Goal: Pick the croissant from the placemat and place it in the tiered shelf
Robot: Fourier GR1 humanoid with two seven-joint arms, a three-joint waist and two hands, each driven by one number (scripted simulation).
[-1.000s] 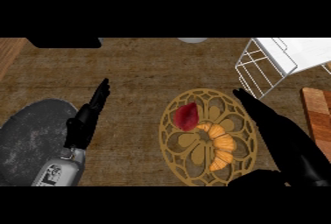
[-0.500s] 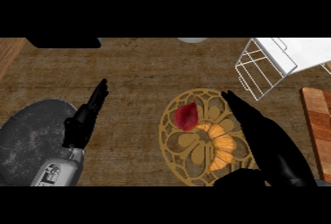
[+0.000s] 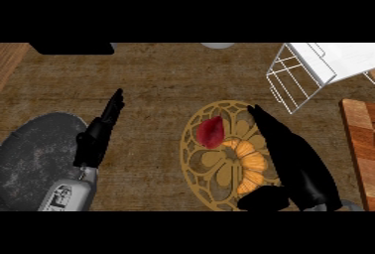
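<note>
Head view. My right hand [image 3: 293, 154] lies over the right half of the round gold placemat [image 3: 196, 171], fingers straight and held together, pointing up and away from me, with the thumb spread off low near the mat's near edge. It holds nothing. The croissant [image 3: 250, 164] lies on the placemat just to the left of that hand, touching or partly under its edge; I cannot tell which. Its curved long axis runs roughly near-to-far, close to parallel with my fingers. A dark red item [image 3: 211, 132] sits beside it on the mat, further left. I judge the right hand far nearer than the left hand [image 3: 99, 136], which rests open on the worktop [image 3: 161, 84] well to the left, beside a dark grey mat [image 3: 36, 154]. The white wire tiered shelf [image 3: 307, 74] stands up and right of the placemat, well apart from the croissant.
</note>
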